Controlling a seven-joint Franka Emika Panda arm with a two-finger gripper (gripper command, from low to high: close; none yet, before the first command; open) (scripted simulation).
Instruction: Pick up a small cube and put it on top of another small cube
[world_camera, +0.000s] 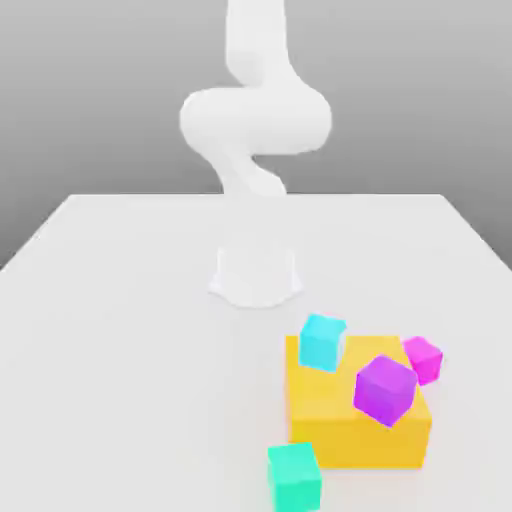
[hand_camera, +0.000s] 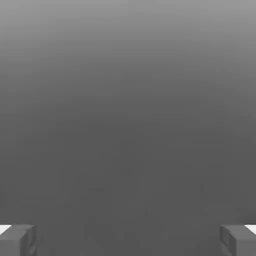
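Wide bare table (world_camera: 120, 330) across the exterior view's left, nothing on it from the near edge back to the arm's (world_camera: 255, 130) white base. Moving rightward, a green cube (world_camera: 295, 477) sits by the near edge, just in front of the big yellow block (world_camera: 340, 420). A cyan cube (world_camera: 322, 341) is tipped at the block's back corner, a purple cube (world_camera: 385, 389) tilted on one edge toward its right. Furthest right, the small pink cube (world_camera: 423, 359) sits behind the purple one, turned corner-on, no long axis to speak of. In the hand view, the gripper (hand_camera: 128, 241) is spread wide, its fingers (hand_camera: 17, 240) far apart, grasping nothing.
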